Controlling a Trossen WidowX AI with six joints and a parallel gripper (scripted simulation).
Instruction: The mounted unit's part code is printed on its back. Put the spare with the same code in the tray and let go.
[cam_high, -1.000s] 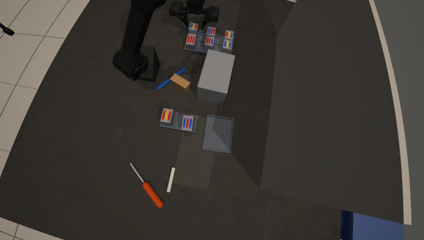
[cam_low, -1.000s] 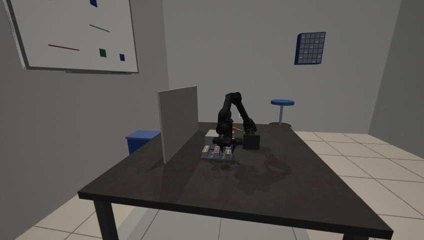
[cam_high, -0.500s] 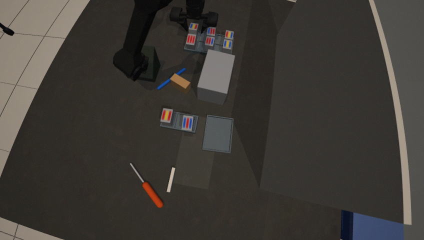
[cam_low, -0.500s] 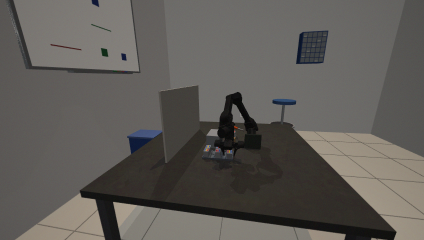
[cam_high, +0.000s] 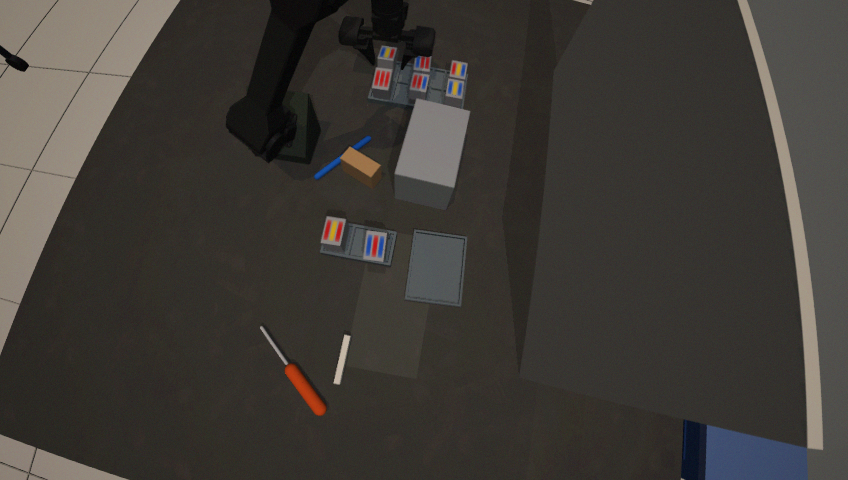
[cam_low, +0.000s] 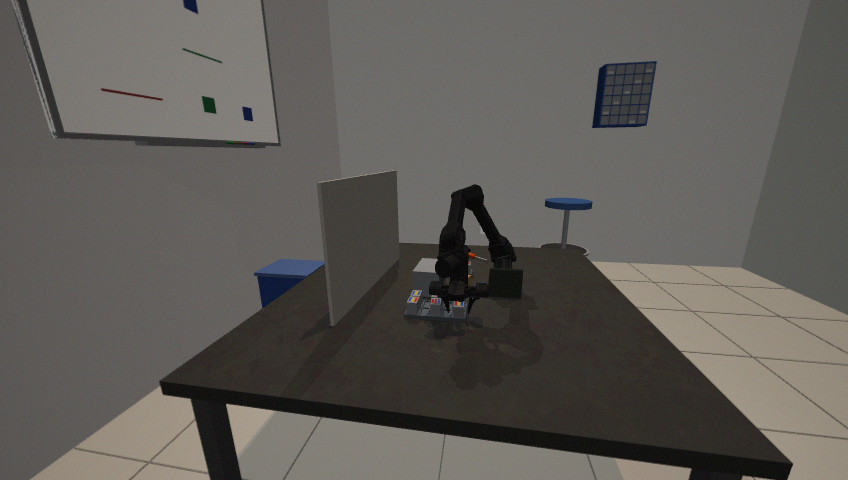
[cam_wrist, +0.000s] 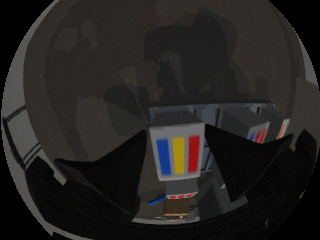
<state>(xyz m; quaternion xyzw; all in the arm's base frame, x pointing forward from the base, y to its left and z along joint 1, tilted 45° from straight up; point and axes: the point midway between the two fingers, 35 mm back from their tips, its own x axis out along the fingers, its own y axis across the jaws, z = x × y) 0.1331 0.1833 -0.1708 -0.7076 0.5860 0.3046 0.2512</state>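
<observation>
My gripper (cam_high: 387, 61) (cam_low: 458, 308) (cam_wrist: 175, 131) is open, its fingertips at either side of the blue-yellow-red block (cam_high: 386, 53) (cam_wrist: 177, 155), which stands at a corner of the spares rack (cam_high: 402, 92) (cam_low: 437, 318). Other blocks there have red-red-red (cam_high: 382, 78), red-red-blue (cam_high: 418, 82) and blue-yellow-blue (cam_high: 454, 88) stripes, among others. A smaller rack (cam_high: 356, 233) holds a red-yellow-red block (cam_high: 333, 230) and a blue-red-blue block (cam_high: 374, 245). The grey tray (cam_high: 436, 267) is empty. No code shows on the large grey box (cam_high: 434, 142); I cannot tell whether it is the mounted unit.
A tan block (cam_high: 360, 163) and a blue rod (cam_high: 326, 168) lie between the racks. A screwdriver (cam_high: 304, 389) and a white strip (cam_high: 341, 359) lie farther off. A tall panel (cam_high: 666, 208) (cam_low: 360, 243) stands along one side. A dark green block (cam_high: 304, 127) (cam_low: 505, 283) is by the arm's base.
</observation>
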